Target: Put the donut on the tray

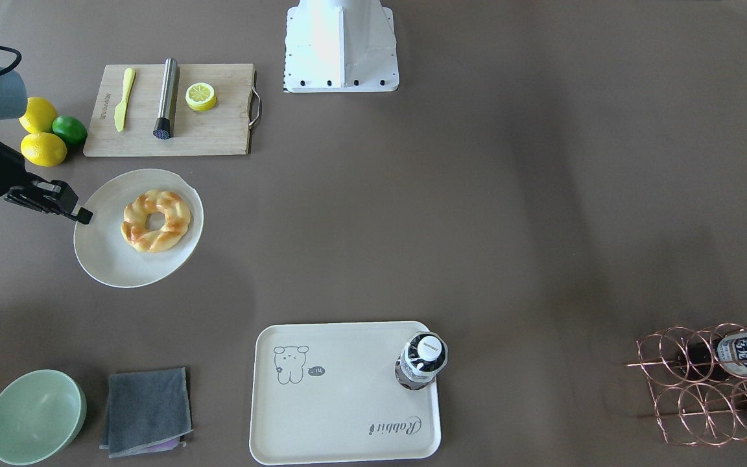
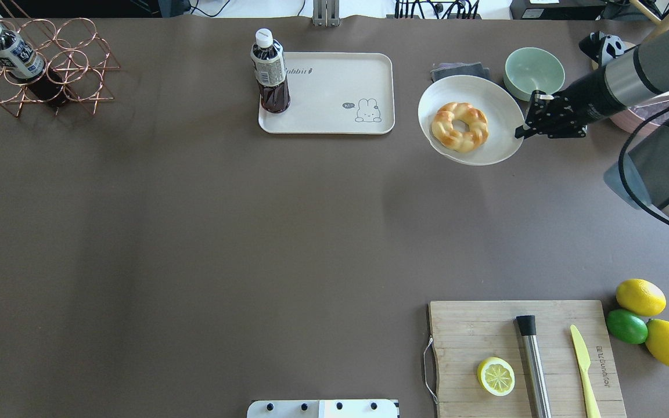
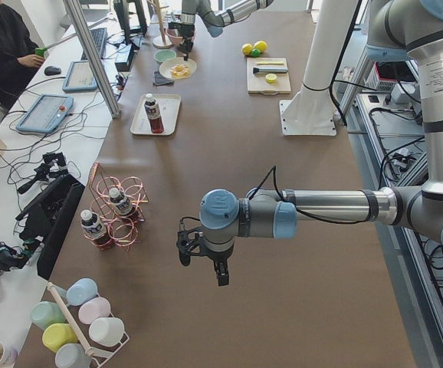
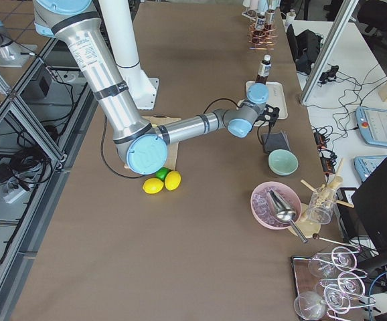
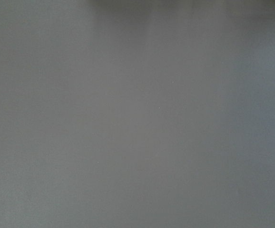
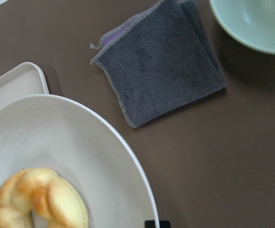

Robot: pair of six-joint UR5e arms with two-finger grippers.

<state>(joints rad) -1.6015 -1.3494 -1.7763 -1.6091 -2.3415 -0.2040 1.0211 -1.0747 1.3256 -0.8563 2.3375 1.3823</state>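
- Nearest in the left-side view, the left arm stretches level over the table (image 5: 137, 114). The left gripper (image 3: 203, 264) points down, and there's no telling how its fingers stand.
- Far across, the right arm reaches out low. The right gripper (image 2: 523, 130) is clamped on the rim of the round plate (image 2: 503, 116) at its 3 o'clock in the overhead view, holding it up off the table.
- Close to the robot's base, the cutting board (image 2: 474, 331) carries a lemon half (image 2: 496, 376).
- Further out, the plate holds the donut (image 2: 474, 139), apart from the tray (image 2: 334, 93).
- The tray lies flat at the plate's 9 o'clock, with a bottle (image 2: 269, 72) upright at its 8 o'clock corner.
- The green bowl (image 2: 535, 71) sits at the plate's 1 o'clock.
- The donut is a golden-yellow braided ring with browned patches and an open centre hole.
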